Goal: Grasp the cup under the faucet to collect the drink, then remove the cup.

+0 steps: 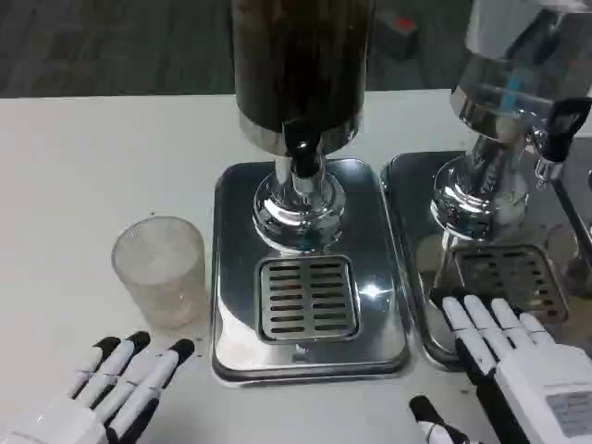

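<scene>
The left hand [111, 393], fingers spread and empty, lies near the clear cup [159, 268], which stands on the bench [83, 166] left of the faucet [301, 157], awaiting a grasp; the right hand [518, 356] rests spread.

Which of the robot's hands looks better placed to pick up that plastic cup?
The left hand. It lies just below the cup, fingers pointing toward it, with only bare table between. The right hand rests at the far tray's edge, across the drip tray.
</scene>
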